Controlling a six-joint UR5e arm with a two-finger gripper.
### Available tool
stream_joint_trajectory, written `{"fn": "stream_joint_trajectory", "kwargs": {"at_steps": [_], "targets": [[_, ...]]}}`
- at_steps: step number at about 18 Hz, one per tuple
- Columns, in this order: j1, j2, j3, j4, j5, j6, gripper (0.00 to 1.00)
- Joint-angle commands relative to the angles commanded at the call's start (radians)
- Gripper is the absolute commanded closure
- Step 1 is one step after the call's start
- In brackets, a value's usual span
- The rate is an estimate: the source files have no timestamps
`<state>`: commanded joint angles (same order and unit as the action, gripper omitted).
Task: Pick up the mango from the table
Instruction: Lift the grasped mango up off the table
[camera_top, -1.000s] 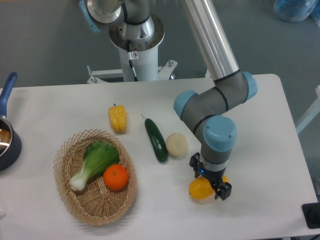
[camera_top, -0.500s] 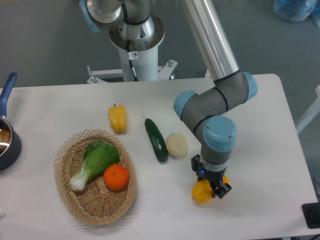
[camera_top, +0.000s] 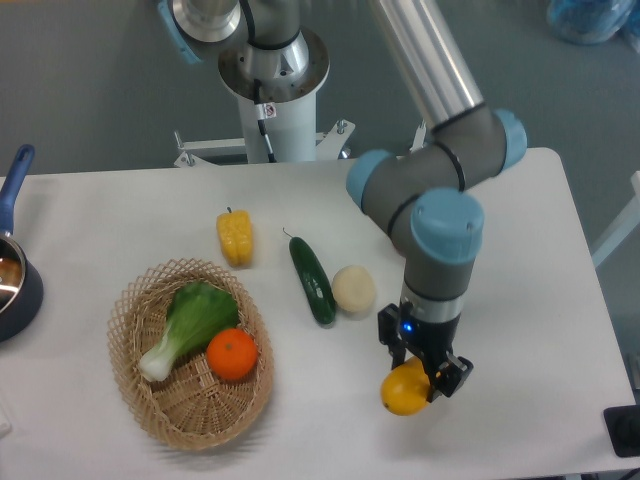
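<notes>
Mango lifted in the grip at lower right of the frame.

The smooth yellow-orange mango (camera_top: 402, 389) is held between the narrowed fingers of the black two-finger gripper (camera_top: 424, 372); compared with a second ago, the gripper and wrist have been raised and the fruit appears carried clear of the large white matte table (camera_top: 520, 260), so the pick is judged essentially done. Counted from near to far: one woven wicker basket (camera_top: 150, 410) holding one round orange (camera_top: 232, 354) and one leafy green bok choy (camera_top: 190, 322); one pale round fruit (camera_top: 353, 289); one dark green cucumber (camera_top: 312, 279); one ridged yellow bell pepper (camera_top: 235, 237); one dark blue-handled pan (camera_top: 14, 270) at the left edge.
</notes>
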<state>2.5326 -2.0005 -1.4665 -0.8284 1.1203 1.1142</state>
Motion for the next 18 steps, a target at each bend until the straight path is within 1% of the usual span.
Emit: {"fn": "stream_joint_trajectory", "kwargs": {"at_steps": [1, 4, 5, 8, 18], "targets": [[0.000, 0.018, 0.002, 0.006, -0.034, -0.045, 0.81], [0.012, 0.064, 0.018, 0.011, -0.089, -0.131, 0.81], [0.015, 0.068, 0.034, 0.011, -0.117, -0.172, 0.81], [0.028, 0.068, 0.067, 0.011, -0.126, -0.200, 0.81], [0.029, 0.065, 0.072, 0.011, -0.126, -0.203, 0.81]]}}
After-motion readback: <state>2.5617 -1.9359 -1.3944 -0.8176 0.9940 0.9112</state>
